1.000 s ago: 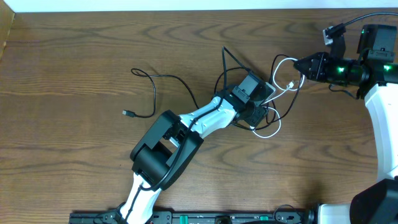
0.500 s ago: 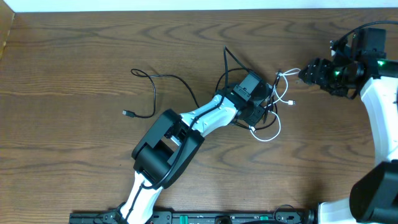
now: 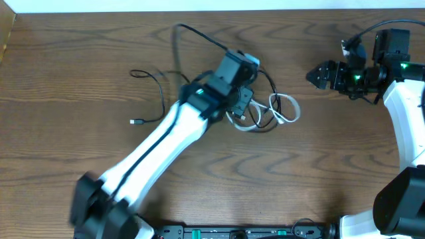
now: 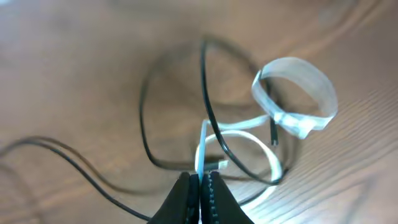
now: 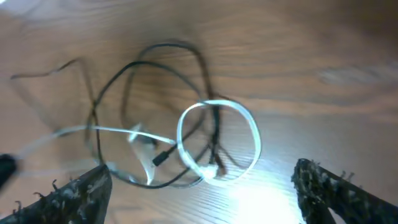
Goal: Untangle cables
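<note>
The cables lie tangled at the table's middle. A white cable (image 3: 284,109) forms small loops, and thin black cables (image 3: 163,99) trail off to the left and the far side. My left gripper (image 3: 243,111) is shut on a strand of the white cable (image 4: 202,146), pinched between the fingertips of the gripper (image 4: 200,182), with a black cable (image 4: 208,106) looping across it. My right gripper (image 3: 319,74) hovers to the right of the tangle, open and holding nothing. In the right wrist view the white loop (image 5: 217,143) and black loops (image 5: 161,46) lie ahead of that gripper (image 5: 200,173).
A small black plug end (image 3: 135,121) rests on the wood at the left. Thicker black leads run along the right arm (image 3: 398,99) at the right edge. The left arm (image 3: 159,153) crosses the table diagonally from the near-left corner.
My right gripper let go of the white cable and opened. My left gripper shut on the white cable and swung toward the far left, dragging the tangle along.
</note>
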{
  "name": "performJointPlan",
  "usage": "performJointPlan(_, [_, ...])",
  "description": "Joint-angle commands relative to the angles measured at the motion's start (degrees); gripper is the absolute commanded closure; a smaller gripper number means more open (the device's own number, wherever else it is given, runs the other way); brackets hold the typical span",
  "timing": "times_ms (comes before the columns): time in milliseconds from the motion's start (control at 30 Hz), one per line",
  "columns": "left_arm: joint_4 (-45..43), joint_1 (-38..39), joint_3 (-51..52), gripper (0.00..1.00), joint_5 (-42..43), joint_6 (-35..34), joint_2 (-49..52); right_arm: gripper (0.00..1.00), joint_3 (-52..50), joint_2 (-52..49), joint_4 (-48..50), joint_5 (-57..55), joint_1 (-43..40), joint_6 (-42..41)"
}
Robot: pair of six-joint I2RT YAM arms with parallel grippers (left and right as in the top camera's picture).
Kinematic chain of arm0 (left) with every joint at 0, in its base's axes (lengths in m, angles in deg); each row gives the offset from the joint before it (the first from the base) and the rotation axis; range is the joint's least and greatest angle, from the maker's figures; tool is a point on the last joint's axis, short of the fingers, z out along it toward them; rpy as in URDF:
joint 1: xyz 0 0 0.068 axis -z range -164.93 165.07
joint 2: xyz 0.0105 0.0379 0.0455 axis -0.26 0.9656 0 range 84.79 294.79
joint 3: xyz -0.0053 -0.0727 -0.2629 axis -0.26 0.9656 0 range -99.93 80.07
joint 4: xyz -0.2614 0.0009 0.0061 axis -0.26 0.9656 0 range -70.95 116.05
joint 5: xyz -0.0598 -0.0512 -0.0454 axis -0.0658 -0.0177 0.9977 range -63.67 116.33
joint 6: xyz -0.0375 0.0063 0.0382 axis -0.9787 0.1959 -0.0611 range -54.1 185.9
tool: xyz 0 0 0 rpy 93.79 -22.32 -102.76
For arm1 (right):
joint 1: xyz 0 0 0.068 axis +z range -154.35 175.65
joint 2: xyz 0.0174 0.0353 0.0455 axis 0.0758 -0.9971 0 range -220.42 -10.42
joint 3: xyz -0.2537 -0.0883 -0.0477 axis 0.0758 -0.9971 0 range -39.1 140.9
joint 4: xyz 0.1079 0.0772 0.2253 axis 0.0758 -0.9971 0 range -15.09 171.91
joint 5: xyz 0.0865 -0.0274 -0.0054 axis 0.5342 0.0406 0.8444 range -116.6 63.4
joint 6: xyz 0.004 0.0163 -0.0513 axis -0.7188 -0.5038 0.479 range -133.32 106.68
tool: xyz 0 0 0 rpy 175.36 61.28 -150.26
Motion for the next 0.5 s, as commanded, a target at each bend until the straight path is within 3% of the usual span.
performJointPlan(0, [-2.6,0.1,-0.3,0.93,-1.1,0.1,-9.0,0.08,0.2,0.0,1.1,13.5,-0.1,7.6])
performJointPlan(267, [-9.3,0.1,-0.3,0.92,0.4,-0.1,-20.5,0.05,0.3,0.0,4.5,25.6,0.9,12.5])
performJointPlan(400, [-9.1,0.1,-0.3,0.93,0.3,-0.1,-22.0,0.02,0.3,0.0,5.8,24.8,2.4,11.9])
performJointPlan(467, [-7.0,0.1,-0.3,0.93,0.1,-0.3,-21.5,0.01,0.3,-0.1,7.3,19.1,4.5,5.4])
